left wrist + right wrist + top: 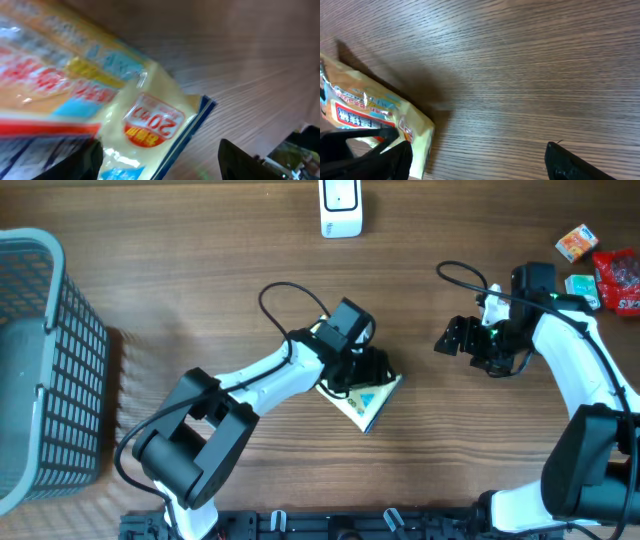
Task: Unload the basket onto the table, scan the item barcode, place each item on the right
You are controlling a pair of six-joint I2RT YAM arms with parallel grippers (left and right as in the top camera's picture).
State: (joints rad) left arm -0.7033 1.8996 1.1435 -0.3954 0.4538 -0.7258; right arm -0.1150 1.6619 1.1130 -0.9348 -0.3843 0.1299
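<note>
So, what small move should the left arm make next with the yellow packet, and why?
Probably close the left gripper on the yellow packet. Its fingers stand open on either side of the packet's corner, and the packet lies on the table, far from the white scanner. It likely needs a grip before it can be carried there.

The snack packet (160, 95) is pale yellow with a red band, light-blue patches, a blue edge and a red-orange round badge bearing white numerals. The table (200, 240) is brown wood grain. The basket (80, 380) is grey lattice. The scanner (340, 208) is white.
</note>
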